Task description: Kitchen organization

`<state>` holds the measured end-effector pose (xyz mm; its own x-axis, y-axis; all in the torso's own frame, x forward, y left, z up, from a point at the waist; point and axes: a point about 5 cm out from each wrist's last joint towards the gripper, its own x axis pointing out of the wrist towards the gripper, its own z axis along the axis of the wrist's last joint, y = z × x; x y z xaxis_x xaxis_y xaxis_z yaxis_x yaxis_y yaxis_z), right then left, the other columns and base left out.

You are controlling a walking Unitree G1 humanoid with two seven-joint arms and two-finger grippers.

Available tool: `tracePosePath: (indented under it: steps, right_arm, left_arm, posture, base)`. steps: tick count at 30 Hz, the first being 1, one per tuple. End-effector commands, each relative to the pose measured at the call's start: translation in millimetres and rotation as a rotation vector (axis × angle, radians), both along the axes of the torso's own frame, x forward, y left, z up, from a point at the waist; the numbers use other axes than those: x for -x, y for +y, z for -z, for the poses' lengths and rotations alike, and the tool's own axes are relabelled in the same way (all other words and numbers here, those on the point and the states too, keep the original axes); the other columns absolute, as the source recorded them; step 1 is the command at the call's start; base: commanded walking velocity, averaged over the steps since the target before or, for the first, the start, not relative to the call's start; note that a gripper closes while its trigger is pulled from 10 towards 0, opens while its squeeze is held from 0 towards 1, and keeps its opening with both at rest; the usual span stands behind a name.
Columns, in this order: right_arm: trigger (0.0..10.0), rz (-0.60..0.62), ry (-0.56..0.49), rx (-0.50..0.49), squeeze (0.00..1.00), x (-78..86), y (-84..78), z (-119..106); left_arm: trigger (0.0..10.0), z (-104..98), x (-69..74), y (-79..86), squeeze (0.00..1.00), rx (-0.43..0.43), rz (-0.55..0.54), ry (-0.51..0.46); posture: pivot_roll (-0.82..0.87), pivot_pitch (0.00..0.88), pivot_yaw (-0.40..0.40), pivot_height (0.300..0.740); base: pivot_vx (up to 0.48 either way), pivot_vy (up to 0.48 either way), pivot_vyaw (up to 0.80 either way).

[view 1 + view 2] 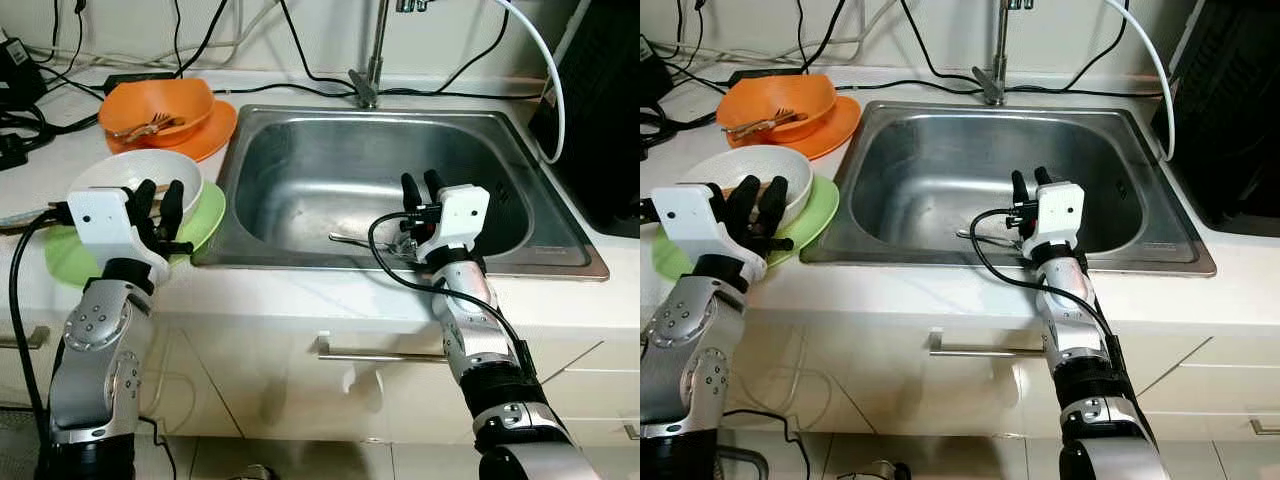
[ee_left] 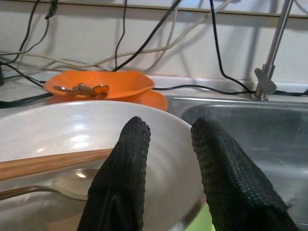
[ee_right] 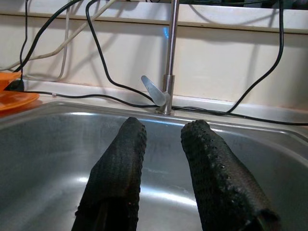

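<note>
A white bowl (image 1: pixel 115 172) stands on a light green plate (image 1: pixel 207 222) on the counter left of the sink (image 1: pixel 300 165). Inside it lie a wooden stick (image 2: pixel 43 163) and a metal spoon (image 2: pixel 67 185). My left gripper (image 1: pixel 159 190) is open at the bowl's near right rim, fingertips level with the edge; I cannot tell whether they touch it. My right gripper (image 1: pixel 420 184) is open over the front of the sink basin, holding nothing. A metal utensil (image 1: pixel 350 239) lies on the sink floor just left of and below it.
An orange bowl (image 1: pixel 160 103) holding forks sits on an orange plate (image 1: pixel 215 132) behind the white bowl. The faucet (image 1: pixel 372 60) rises at the sink's back. Black cables (image 1: pixel 280 85) trail along the back counter. A black appliance (image 1: pixel 600 110) stands to the right.
</note>
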<state>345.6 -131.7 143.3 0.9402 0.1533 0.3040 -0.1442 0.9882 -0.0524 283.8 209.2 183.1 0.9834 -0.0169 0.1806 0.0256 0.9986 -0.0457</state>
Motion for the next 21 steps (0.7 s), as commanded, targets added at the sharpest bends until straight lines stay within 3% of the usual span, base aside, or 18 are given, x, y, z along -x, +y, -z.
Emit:
tracePosePath:
  steps: [1,18,21]
  right_arm:
    - [10.0,0.012,0.068,-0.012,0.00,2.6,-2.1,15.8]
    - [10.0,0.024,0.055,-0.012,0.00,2.3,-5.0,13.2]
    - [10.0,0.028,0.050,-0.015,0.00,1.5,-6.1,11.8]
  left_arm:
    - [10.0,7.7,-1.6,-4.1,0.00,0.010,0.017,0.040]
    - [10.0,-3.6,-11.9,-21.2,0.00,0.013,0.087,-0.005]
    - [10.0,-16.8,-14.5,-25.0,0.00,0.012,0.102,-0.054]
  posture:
    - [0.20,0.045,0.054,0.740]
    - [0.19,0.029,0.059,0.740]
    - [0.19,0.028,0.058,0.740]
  base:
    - [0.000,0.000,0.00]
    - [0.000,0.000,0.00]
    - [0.000,0.000,0.00]
